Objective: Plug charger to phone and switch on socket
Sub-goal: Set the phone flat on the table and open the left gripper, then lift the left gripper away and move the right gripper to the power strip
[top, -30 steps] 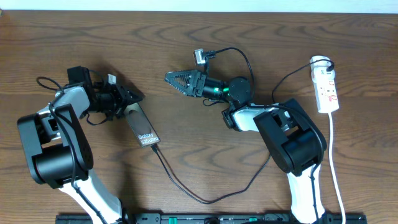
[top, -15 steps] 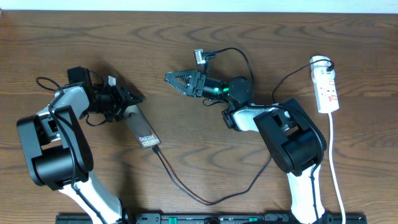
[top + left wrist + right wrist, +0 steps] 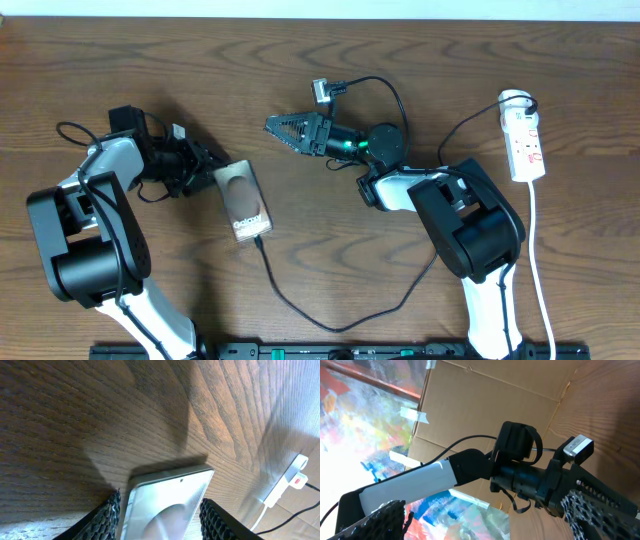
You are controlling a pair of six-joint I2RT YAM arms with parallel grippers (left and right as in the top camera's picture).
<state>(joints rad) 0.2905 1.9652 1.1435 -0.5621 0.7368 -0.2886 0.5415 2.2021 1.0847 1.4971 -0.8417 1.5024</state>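
Observation:
The brown-bronze phone lies flat on the table, lettered end toward the front. The charger's thin black cable runs from its plug tip at the phone's lower end, loops along the table front and rises to the white plug on the socket. My left gripper is open at the phone's far end. In the left wrist view the phone lies between the fingers, with a gap on the right side. My right gripper is open, empty and raised, pointing left.
The socket's white cord runs down the right side to the front edge. A black camera cable with a small silver connector arcs behind the right wrist. The socket also shows in the left wrist view.
The phone has dropped from leaning at a tilt in the left gripper to lying flat. The left gripper has opened. The right arm has not moved.

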